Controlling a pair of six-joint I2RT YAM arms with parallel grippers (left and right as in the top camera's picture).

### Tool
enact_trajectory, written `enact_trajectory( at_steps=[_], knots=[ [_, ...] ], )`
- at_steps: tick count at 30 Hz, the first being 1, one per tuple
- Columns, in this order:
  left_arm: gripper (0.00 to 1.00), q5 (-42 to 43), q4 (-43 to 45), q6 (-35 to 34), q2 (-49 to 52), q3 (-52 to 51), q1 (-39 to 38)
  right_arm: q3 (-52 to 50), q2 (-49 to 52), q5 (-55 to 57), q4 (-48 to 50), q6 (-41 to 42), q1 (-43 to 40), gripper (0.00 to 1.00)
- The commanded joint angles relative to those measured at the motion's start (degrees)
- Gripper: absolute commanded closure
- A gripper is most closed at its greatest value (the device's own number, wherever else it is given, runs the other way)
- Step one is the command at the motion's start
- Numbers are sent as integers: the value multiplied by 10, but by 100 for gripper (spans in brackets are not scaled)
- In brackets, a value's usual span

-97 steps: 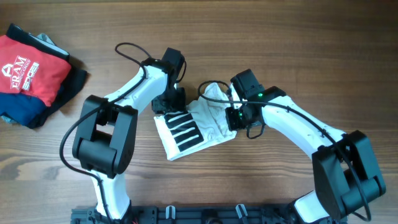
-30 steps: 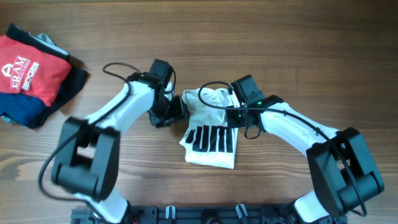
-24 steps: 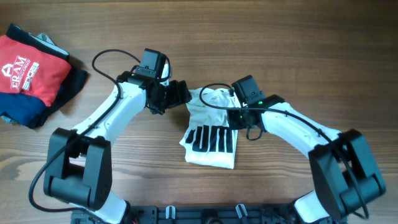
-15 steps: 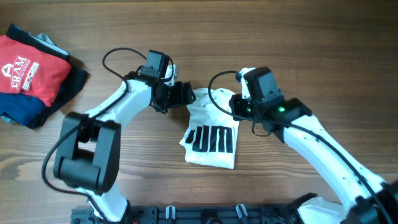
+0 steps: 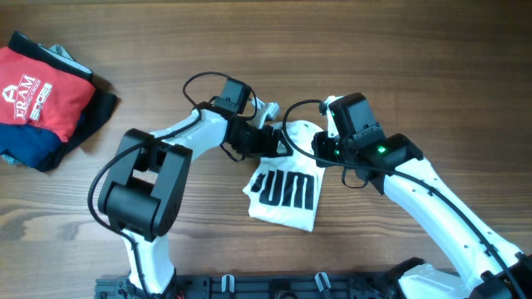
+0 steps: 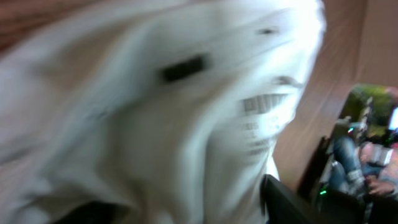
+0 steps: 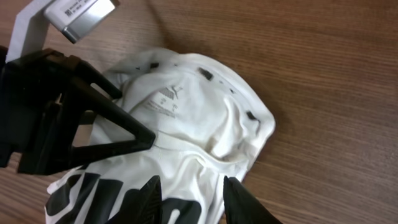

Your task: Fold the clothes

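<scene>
Lying mid-table, the white T-shirt is seen half folded, black print toward 6 o'clock, bunched collar toward 12. The left gripper is pressed into cloth at 11 o'clock, its grip not to be told through blur; the right gripper is part open over the collar at 1 o'clock, nothing held. Should one layer alone be pinched, the fold could be dragged open.
</scene>
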Motion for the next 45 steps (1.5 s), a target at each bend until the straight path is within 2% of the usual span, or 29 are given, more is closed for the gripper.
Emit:
enact_trajectory(
  at_steps=[1, 4, 8, 11, 17, 20, 23, 30, 33, 37, 45],
  knots=[
    [52, 7, 6, 19, 15, -7, 0, 8, -10, 11, -4, 5, -1, 68],
    [96, 7, 10, 19, 12, -7, 10, 8, -10, 11, -7, 4, -1, 68],
    [96, 3, 10, 19, -26, -7, 33, 8, -12, 22, -14, 4, -1, 68],
    [96, -52, 0, 12, -89, -7, 68, 9, -20, 35, -25, 5, -1, 71],
    [96, -299, -53, 13, -238, -6, 156, 9, -78, 63, -28, 4, -1, 71],
    [96, -406, -35, 19, -301, -6, 203, 9, -104, 64, -34, 4, -1, 70],
    [96, -467, -2, 19, -339, -6, 247, 9, -120, 65, -46, 4, -1, 70],
    [96, -464, 59, 16, -355, 24, 391, 9, -123, 65, -64, 4, -1, 70],
    [96, -428, 92, 14, -355, 28, 436, 8, -123, 65, -68, 4, -1, 70],
    [96, -424, 152, 15, -338, 28, 485, 8, -123, 65, -71, 5, -1, 70],
    [96, -424, 307, 15, -209, 28, 554, 9, -123, 64, -77, 9, -1, 70]
  ],
)
